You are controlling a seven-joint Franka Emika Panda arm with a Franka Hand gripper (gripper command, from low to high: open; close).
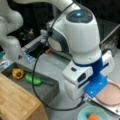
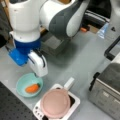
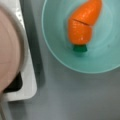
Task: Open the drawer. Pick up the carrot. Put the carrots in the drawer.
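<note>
Grey tabletop (image 2: 75,57) w/ a dark background behind the arm. The carrot (image 3: 83,23) is short & stubby, bright orange w/ a cut line across its body and a small green stub at one end; it lies inside a teal bowl (image 3: 110,60), also seen in both front views (carrot (image 2: 32,88), bowl (image 2: 22,86); carrot (image 1: 93,117), bowl (image 1: 82,114)). The drawer (image 1: 47,90) sits pulled out at a front view's left: grey metal sides, dark inside, light wooden cabinet top (image 1: 17,100) near the bottom-left corner. Inside it lie a yellow-orange round item (image 1: 18,73) and a green vegetable (image 1: 33,80), side by side but apart. The gripper (image 2: 37,63) hangs just above the bowl's rim, on a blue mount (image 2: 18,56); its fingertips don't show, so whether it's spread or closed can't be told, and nothing is seen in its grasp. Just beside the bowl sits a white appliance (image 2: 75,102) w/ a pink round lid (image 2: 55,103) on top; same lid (image 1: 110,94) is partly hidden behind the arm. A black cable (image 1: 35,82) loops from the arm across the drawer. Silver toaster oven (image 2: 106,92) stands at a front view's right, well apart from the bowl.
</note>
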